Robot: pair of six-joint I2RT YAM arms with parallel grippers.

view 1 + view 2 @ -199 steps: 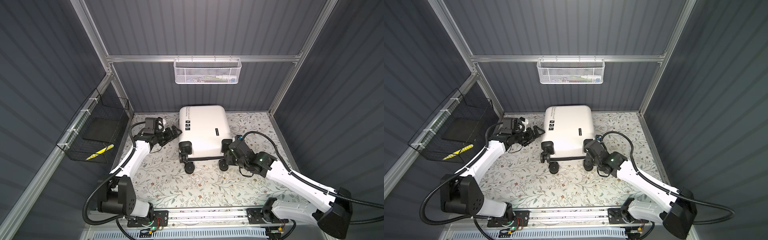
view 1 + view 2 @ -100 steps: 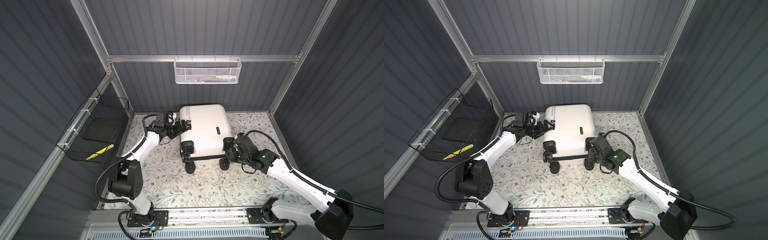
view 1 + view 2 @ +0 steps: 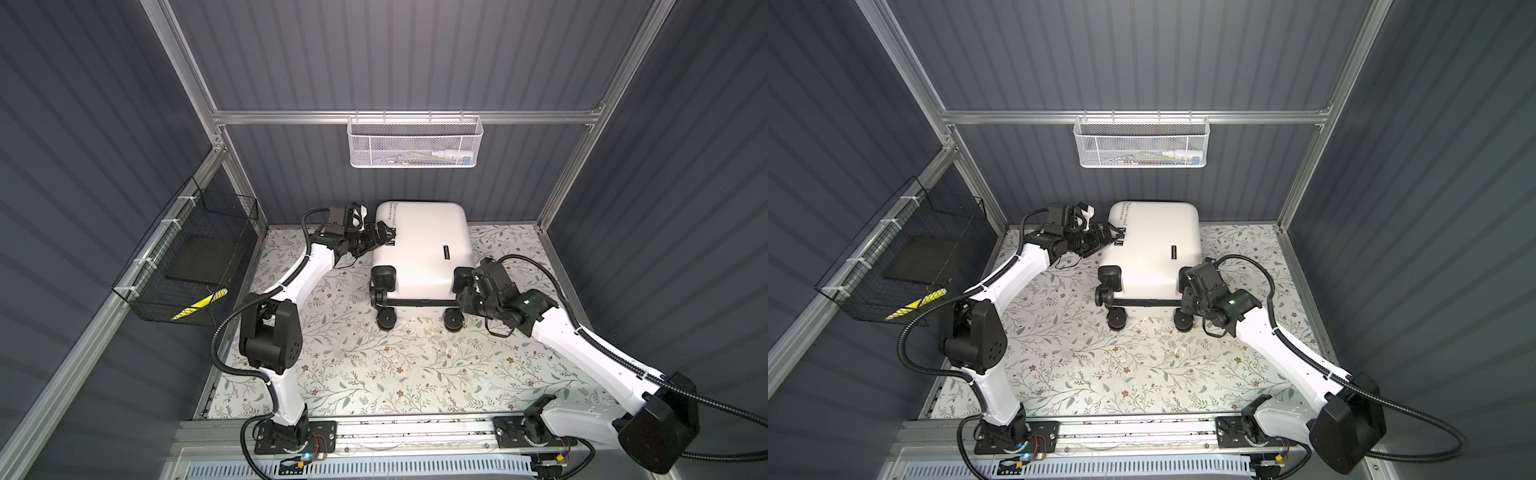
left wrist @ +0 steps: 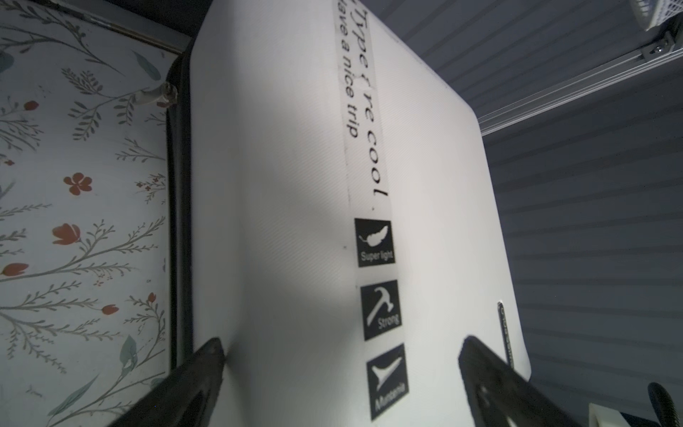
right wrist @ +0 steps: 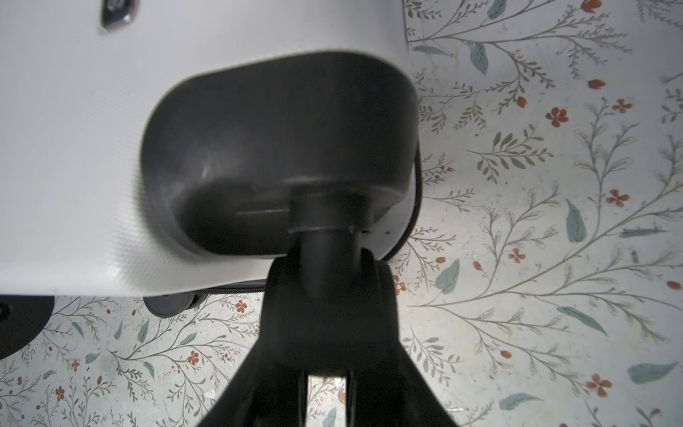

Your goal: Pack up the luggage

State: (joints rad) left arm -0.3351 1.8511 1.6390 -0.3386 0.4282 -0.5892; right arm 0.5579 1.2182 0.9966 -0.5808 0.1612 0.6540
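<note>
Closest to you, the right gripper [image 5: 327, 275] is pinched around the short black castor stem [image 5: 325, 229] at a near corner of the small white hard-shell suitcase [image 3: 419, 245], so watch that hold. The stem is round and I'd expect it to swivel, which could let the case twist or roll across the floral-patterned tabletop [image 3: 374, 365] once force comes from the other side. The suitcase lies flat and closed at the back middle of the table, its far end close to the rear wall and its four black wheels pointing towards you. Farther off, the left gripper [image 4: 342, 344] is spread wide and straddles the left edge of the upper shell beside the black square stickers [image 4: 380, 310]; you cannot tell whether its fingers [image 4: 192, 380] touch. The shell looks smooth and rounded, so a lift there may slip off. If the black zipper trim [image 4: 179, 222] is done up, you would probably drag the whole case rather than open it. The shell looks clean, with black lettering along one edge
</note>
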